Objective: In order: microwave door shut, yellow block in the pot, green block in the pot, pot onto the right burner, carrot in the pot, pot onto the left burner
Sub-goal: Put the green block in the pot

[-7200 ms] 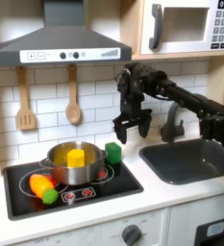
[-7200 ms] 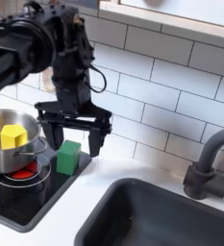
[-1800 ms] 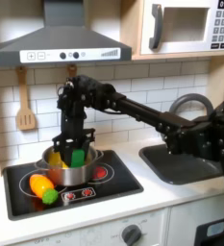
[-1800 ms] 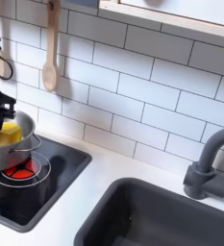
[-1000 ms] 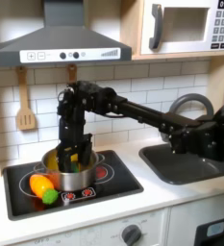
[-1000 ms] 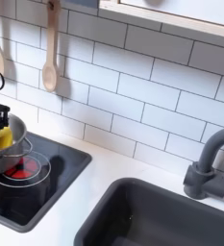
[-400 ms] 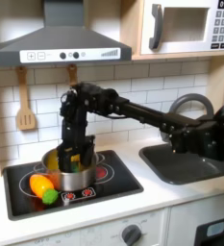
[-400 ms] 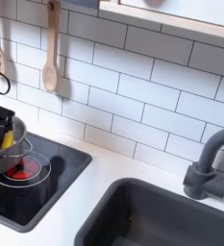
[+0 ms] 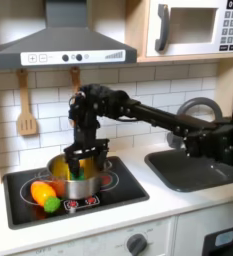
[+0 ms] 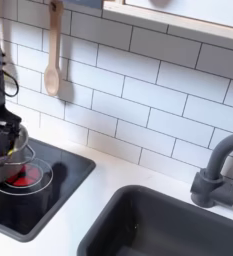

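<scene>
- Since a moment ago I have stayed in the pot (image 9: 73, 172); both blocks lie inside.
- Green block (image 9: 76, 171) sits by the yellow block (image 9: 63, 174).
- My fingers (image 9: 85, 158) hang wide and empty down inside the pot.
- Microwave door (image 9: 186, 30) is shut.
- Carrot (image 9: 43, 194) waits on the stove (image 9: 118, 186); the pot slides and the carrot remain.

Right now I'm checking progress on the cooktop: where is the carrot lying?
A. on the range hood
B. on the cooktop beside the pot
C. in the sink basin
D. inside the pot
B: in the first exterior view the carrot lies on the black cooktop, at the pot's left.
</scene>
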Robot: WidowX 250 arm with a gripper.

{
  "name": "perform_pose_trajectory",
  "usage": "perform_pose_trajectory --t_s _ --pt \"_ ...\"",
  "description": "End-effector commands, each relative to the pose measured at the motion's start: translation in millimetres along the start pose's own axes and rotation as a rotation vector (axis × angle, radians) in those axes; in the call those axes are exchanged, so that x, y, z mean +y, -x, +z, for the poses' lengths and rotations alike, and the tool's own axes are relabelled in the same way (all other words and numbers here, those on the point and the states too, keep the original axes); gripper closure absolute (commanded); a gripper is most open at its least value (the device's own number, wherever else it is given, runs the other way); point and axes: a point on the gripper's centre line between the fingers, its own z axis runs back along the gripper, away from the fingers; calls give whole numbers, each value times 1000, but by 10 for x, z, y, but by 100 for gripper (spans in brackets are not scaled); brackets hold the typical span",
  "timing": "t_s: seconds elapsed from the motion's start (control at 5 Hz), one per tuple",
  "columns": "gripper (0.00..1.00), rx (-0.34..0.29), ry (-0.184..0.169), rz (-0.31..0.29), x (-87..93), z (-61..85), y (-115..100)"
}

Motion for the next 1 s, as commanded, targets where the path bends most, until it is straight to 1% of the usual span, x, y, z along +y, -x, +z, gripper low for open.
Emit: perform_pose_trajectory --t_s 0.0,0.2,0.4,0.6,0.8 --pt "0 -8 24 -49 -121 -17 57" --pt "0 -8 35 -72 -219 -15 71" --pt "0 -8 47 -73 -300 -19 118" --pt "0 0 56 -87 -414 -12 173" --pt "0 -3 61 -94 -497 -1 203"
